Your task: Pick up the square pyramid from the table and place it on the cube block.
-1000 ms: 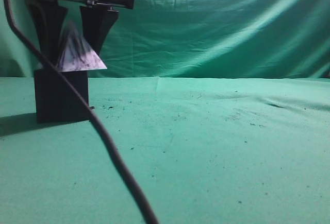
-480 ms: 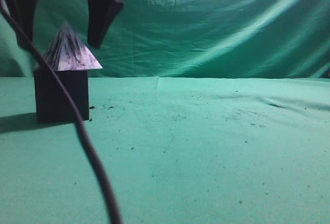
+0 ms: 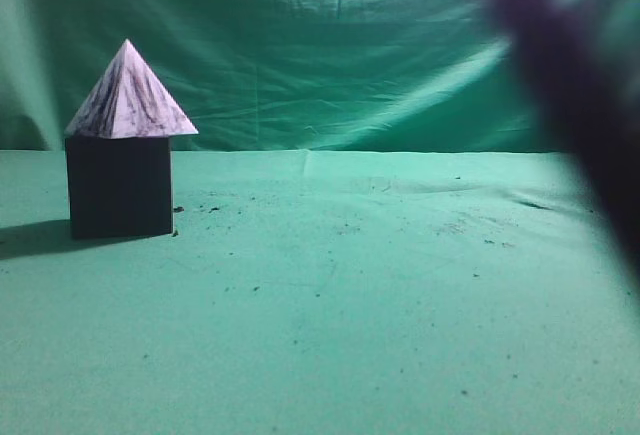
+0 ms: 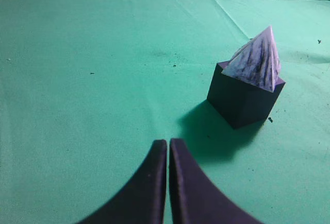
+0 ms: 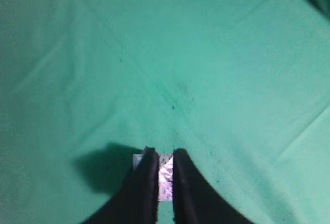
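Note:
The white-lavender marbled square pyramid [image 3: 130,95] sits upright on the dark purple cube block [image 3: 120,185] at the left of the green table [image 3: 350,285]. No gripper touches them. In the left wrist view the pyramid [image 4: 255,62] on the cube [image 4: 240,100] lies ahead and to the right of my left gripper [image 4: 168,142], which is shut and empty. My right gripper [image 5: 165,152] hangs high above and looks straight down. A strip of the pyramid [image 5: 166,175] shows far below through the narrow gap between its jaws, which hold nothing.
A blurred dark shape [image 3: 570,85], an arm or a cable, crosses the upper right of the exterior view. Green cloth hangs as a backdrop [image 3: 350,45]. Small dark specks dot the tabletop.
The gripper that stood open around the pyramid has risen out of the exterior view, leaving the pyramid on the cube. The dark cable has left the left side; a dark blur now shows at right.

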